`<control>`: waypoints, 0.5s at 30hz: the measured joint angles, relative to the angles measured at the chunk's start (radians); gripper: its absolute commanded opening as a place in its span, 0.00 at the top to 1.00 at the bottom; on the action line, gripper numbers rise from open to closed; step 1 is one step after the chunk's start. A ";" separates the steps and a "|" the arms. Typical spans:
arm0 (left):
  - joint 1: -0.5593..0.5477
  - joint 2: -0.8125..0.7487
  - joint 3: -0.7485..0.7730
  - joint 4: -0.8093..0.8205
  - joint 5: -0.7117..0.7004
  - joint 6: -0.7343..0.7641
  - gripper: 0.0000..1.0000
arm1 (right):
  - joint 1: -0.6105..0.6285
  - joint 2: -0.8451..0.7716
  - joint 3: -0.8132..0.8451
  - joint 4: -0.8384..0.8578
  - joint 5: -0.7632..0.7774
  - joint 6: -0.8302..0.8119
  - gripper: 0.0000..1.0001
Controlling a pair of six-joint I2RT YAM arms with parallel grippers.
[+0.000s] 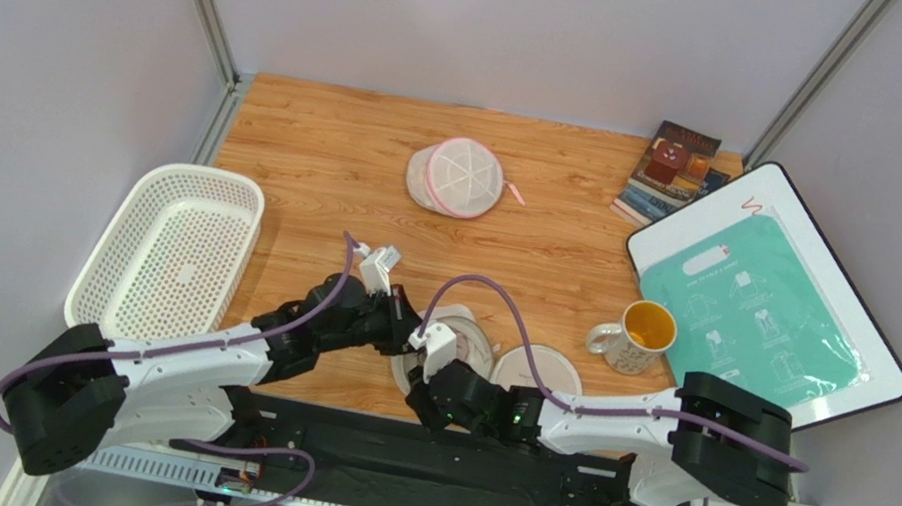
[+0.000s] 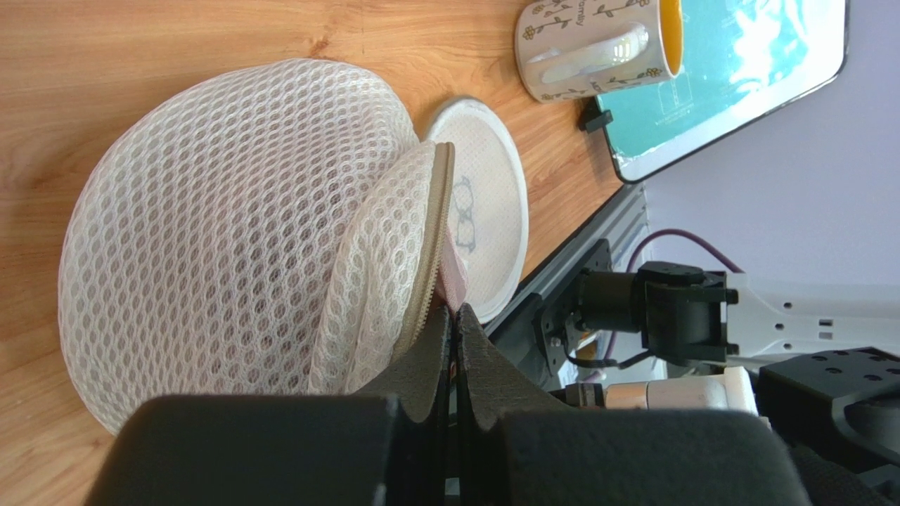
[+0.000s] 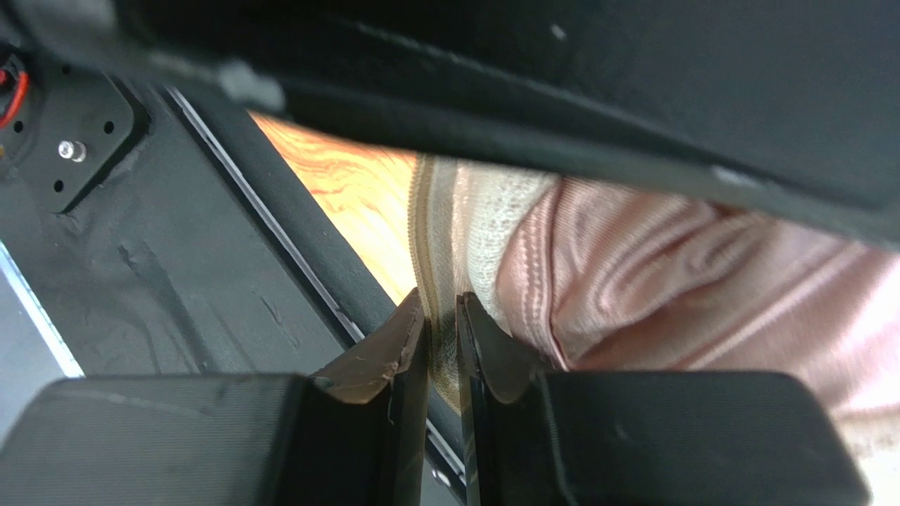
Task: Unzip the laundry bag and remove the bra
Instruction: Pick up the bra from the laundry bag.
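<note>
The laundry bag point(image 1: 459, 331) is a domed beige-white mesh pouch point(image 2: 232, 211) near the table's front edge, its zip rim gaping. Its flat round face with the dark bra pictogram point(image 2: 488, 190) lies beside it. The pink bra point(image 2: 453, 276) peeks out at the opening and shows as shiny folds in the right wrist view point(image 3: 676, 285). My left gripper point(image 2: 456, 314) is shut, its tips pinching the pink edge at the opening point(image 1: 407, 332). My right gripper point(image 3: 442, 312) is slightly open around the bag's beige zip rim point(image 3: 433, 232), at the bag's near edge point(image 1: 419, 384).
A white mesh basket point(image 1: 165, 249) stands at the left. A round pouch with pink trim point(image 1: 466, 178) lies at the back. A yellow-lined mug point(image 1: 637, 334), a teal board in a white frame point(image 1: 769, 297) and books point(image 1: 674, 166) are at the right.
</note>
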 measured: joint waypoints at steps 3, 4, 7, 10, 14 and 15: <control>0.000 -0.006 -0.007 0.019 -0.003 -0.025 1.00 | 0.000 0.019 0.000 0.032 -0.008 -0.001 0.80; 0.000 -0.011 -0.007 0.023 -0.003 -0.030 1.00 | 0.000 0.026 0.000 0.041 -0.009 0.000 0.80; 0.007 -0.041 -0.010 0.014 -0.011 -0.036 1.00 | 0.000 0.043 0.000 0.087 -0.014 0.000 0.73; 0.013 -0.080 -0.010 -0.020 -0.023 -0.025 1.00 | 0.000 0.043 0.002 0.097 -0.026 0.002 0.58; 0.024 -0.123 -0.008 -0.075 -0.042 0.008 1.00 | 0.002 -0.009 0.018 -0.017 -0.023 0.004 0.36; 0.028 -0.130 -0.008 -0.094 -0.046 0.023 1.00 | 0.002 -0.042 0.023 -0.062 -0.021 0.002 0.30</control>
